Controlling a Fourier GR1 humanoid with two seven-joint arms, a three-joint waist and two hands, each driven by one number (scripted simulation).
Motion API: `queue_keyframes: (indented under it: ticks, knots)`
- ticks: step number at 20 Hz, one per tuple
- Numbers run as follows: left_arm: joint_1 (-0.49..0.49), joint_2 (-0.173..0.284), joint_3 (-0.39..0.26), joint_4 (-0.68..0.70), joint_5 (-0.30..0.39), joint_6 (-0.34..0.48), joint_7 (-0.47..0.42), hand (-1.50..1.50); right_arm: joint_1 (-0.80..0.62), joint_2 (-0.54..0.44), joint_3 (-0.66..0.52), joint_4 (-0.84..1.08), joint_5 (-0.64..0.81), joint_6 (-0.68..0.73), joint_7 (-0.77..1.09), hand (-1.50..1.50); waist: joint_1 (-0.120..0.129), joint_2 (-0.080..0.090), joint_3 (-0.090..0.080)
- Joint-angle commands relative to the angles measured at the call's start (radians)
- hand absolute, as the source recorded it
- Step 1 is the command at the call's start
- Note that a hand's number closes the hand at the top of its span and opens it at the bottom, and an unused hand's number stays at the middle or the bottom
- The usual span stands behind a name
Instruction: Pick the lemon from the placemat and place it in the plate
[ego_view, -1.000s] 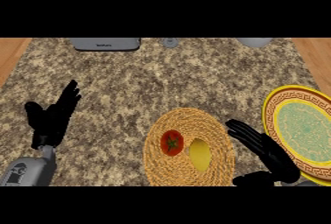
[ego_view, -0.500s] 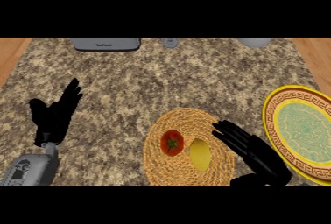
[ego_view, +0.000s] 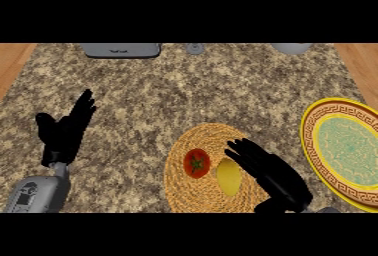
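Note:
A yellow lemon (ego_view: 227, 177) lies on the round woven placemat (ego_view: 192, 195), right beside a red tomato (ego_view: 196, 163). My right hand (ego_view: 272, 174) is open over the placemat's right side, its straight fingers overlapping the lemon's right edge. At the right edge stands the yellow plate (ego_view: 319, 130) with a green centre and a patterned rim. My left hand (ego_view: 65, 131) rests open at the left, fingers up, far from the placemat.
A grey appliance (ego_view: 121, 49) sits at the counter's far edge, with a small grey object (ego_view: 195, 48) and a grey bowl (ego_view: 292, 48) further right. Wooden surfaces (ego_view: 13, 62) border the granite counter on both sides.
My right hand has slid left from beside the plate onto the placemat, now reaching the lemon. The left hand has barely shifted.

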Motion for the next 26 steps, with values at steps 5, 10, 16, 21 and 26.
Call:
queue_keyframes:
  ticks: [5, 10, 16, 21, 26]
  knots:
    - [-0.020, -0.030, 0.029, -0.031, -0.023, -0.020, 0.045, 0.00, -0.118, 0.143, -0.033, 0.145, 0.111, 0.077, 0.040, -1.50, 0.004, 0.001, 0.000]
    - [0.083, -0.063, 0.022, -0.088, -0.067, -0.028, 0.010, 0.00, -0.123, 0.179, -0.087, 0.184, 0.169, 0.072, 0.023, -1.50, 0.004, 0.001, 0.000]
    - [0.005, -0.043, 0.078, -0.027, -0.084, -0.060, 0.014, 0.00, -0.102, 0.205, -0.090, 0.200, 0.264, 0.065, 0.021, -1.50, 0.002, 0.001, 0.000]
    - [0.049, -0.052, 0.077, -0.079, -0.066, -0.065, 0.032, 0.00, -0.095, 0.202, 0.010, 0.170, 0.335, 0.150, 0.031, 1.50, 0.003, -0.001, 0.000]
    - [0.036, -0.060, 0.089, -0.030, -0.085, -0.071, -0.004, 0.00, -0.094, 0.265, -0.005, 0.243, 0.341, 0.070, -0.029, 1.50, 0.002, 0.001, 0.000]
